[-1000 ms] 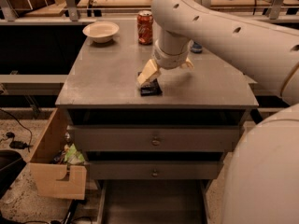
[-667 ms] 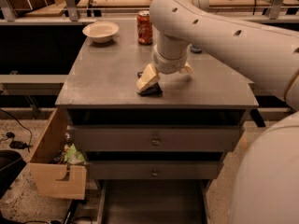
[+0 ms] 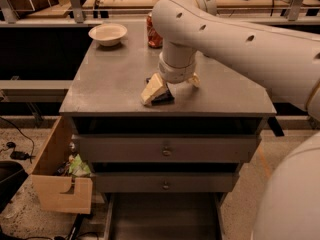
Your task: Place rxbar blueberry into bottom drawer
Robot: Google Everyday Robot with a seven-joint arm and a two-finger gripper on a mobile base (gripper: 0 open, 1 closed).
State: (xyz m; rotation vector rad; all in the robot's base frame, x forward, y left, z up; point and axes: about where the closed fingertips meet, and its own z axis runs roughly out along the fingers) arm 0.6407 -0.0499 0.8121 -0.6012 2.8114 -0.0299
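Observation:
The rxbar blueberry (image 3: 164, 98) is a small dark bar lying on the grey cabinet top (image 3: 110, 89), near its front edge. My gripper (image 3: 154, 92) points down at the end of the white arm and sits right on the bar, covering its left part. The bottom drawer (image 3: 165, 216) is pulled out below the two knobbed drawers; its dark inside shows nothing in it.
A white bowl (image 3: 107, 34) and a red can (image 3: 153, 33) stand at the back of the cabinet top. A tan cardboard box (image 3: 57, 184) with green litter stands on the floor at the left. My white base fills the right side.
My gripper has come down and slightly left onto the bar. The bar has stayed in about the same spot.

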